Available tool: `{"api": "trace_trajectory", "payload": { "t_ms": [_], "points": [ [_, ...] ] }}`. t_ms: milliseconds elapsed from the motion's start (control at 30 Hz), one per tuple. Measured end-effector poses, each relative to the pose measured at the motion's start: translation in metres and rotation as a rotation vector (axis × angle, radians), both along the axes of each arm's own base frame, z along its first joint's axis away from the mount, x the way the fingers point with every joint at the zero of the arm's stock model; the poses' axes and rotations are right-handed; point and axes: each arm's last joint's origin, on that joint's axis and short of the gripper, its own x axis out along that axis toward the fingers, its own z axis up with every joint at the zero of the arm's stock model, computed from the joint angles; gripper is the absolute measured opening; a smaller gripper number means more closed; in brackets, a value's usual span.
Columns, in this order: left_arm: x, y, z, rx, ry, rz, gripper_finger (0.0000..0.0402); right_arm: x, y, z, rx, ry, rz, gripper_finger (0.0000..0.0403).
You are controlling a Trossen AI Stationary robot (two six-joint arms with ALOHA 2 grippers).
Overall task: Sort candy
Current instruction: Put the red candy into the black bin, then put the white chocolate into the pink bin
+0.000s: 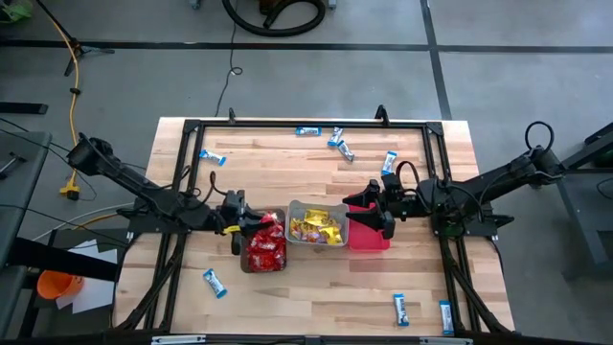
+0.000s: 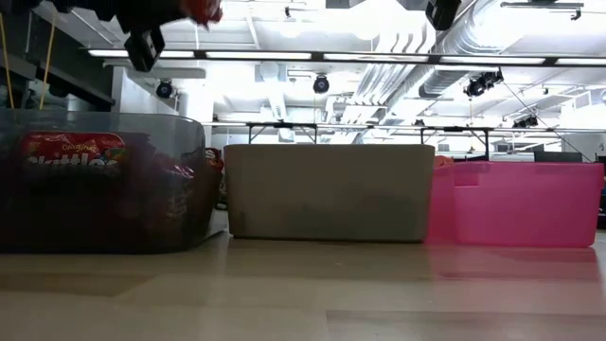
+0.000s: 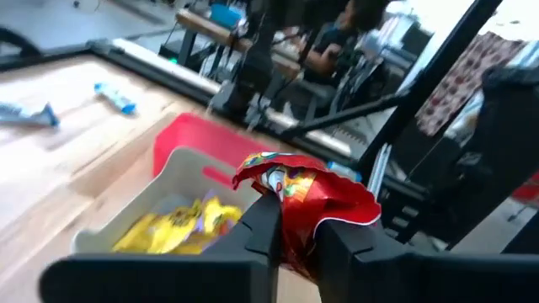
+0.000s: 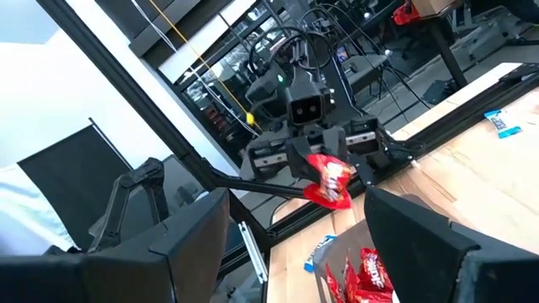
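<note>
"Skittles" reads on a red packet in the brown bin.

My gripper: left arm's, two dark fingers pinched on a packet, seen at the near edge.
Held item: red packet, shiny and crumpled, its top flaring above my fingertips.
Ahead of me: grey bin, open, with yellow packets heaped inside.
Behind that: pink bin, touching the grey one's far wall.
On the table: several blue-and-white bars, well apart from the bins.
Beyond the table: dark frame rails, blurred room, a seated person.
</note>
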Motion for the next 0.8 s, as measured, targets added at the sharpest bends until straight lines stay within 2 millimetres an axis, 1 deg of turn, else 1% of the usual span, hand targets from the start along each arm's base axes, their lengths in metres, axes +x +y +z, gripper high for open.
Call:
{"api": "trace_trajectory", "payload": {
  "t_ms": [167,400,533,667,800],
  "points": [
    [-0.004,0.001,0.000,-0.004,0.118,-0.006,0.0089,0.000,0.000,0.002,0.004,-0.013,0.000,0.0273],
    [-0.014,0.004,0.018,0.038,0.316,-0.047,0.0166,0.000,-0.001,0.002,0.007,-0.014,-0.023,0.0273],
    [-0.016,0.005,0.028,0.056,0.373,-0.041,0.0198,0.000,-0.001,0.002,0.006,-0.014,-0.024,0.0273],
    [-0.014,0.004,0.044,0.059,0.311,-0.052,0.0217,0.000,-0.001,0.003,0.012,-0.026,-0.026,0.0273],
    [-0.008,0.003,0.072,0.072,0.115,-0.002,0.0220,-0.001,-0.002,0.014,0.033,-0.127,-0.054,0.0273]
  ]
}}
